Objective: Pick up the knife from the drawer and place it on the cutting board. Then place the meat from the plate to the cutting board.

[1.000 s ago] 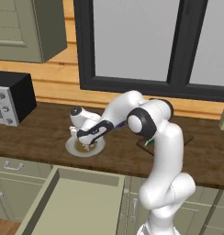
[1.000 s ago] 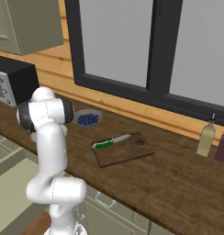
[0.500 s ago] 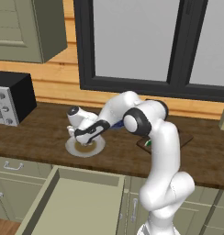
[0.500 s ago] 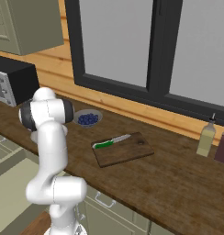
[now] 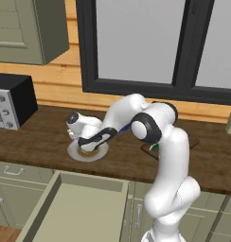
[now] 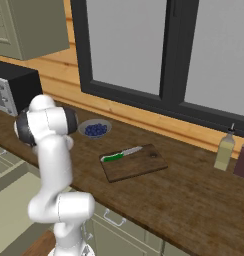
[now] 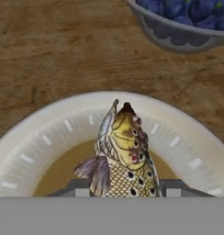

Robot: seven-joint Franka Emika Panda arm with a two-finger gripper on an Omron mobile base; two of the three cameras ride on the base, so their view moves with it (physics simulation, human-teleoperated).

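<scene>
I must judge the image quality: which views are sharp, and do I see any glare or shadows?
Hand view: sharp up close, the meat and the plate rim are crisp, with no glare. Left base view: even, flat light, soft edges, only a faint shadow around the plate. Right base view: the knife on the cutting board is small but clear.

Glossy white rounded arm point(image 5: 172, 156), dark grey joint rings, black-trimmed white hand, bulbous white base
</scene>
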